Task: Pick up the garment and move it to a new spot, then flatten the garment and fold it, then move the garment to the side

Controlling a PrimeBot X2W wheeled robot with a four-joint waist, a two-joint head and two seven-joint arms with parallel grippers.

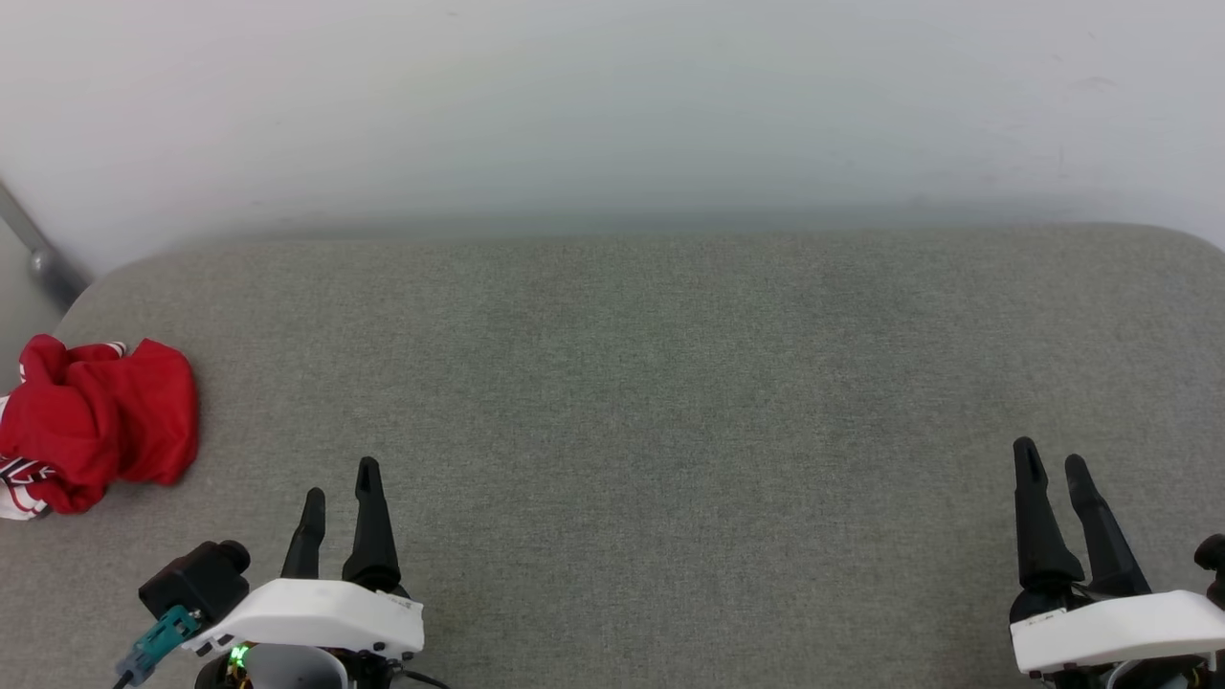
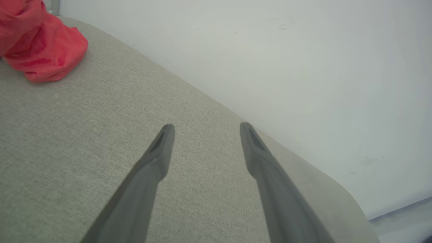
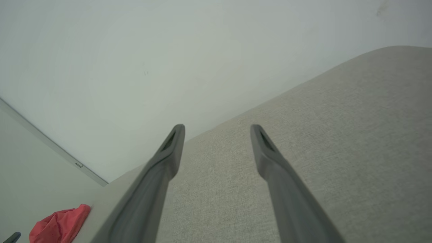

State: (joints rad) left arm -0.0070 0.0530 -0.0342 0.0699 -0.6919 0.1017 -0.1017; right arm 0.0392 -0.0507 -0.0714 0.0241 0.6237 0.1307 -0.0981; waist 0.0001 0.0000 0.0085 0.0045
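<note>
Garment (image 1: 96, 421) — red, crumpled heap, striped trim showing.

This looks like a robotics test room or lab, though the exact kind of room cannot be told. A broad grey woven-fabric worktop (image 1: 670, 402) with rounded corners meets a plain, matt white wall (image 1: 612, 105) along its far edge. Off the worktop's far left corner a slanted grey metal bar (image 1: 33, 251) runs down that wall. Over the worktop's near edge sit the white-shelled left end effector (image 1: 341, 480) and right end effector (image 1: 1050, 454). The left one carries a black camera block (image 1: 196, 579), a teal cable plug (image 1: 158, 636) and a green status light (image 1: 237, 656).
</note>
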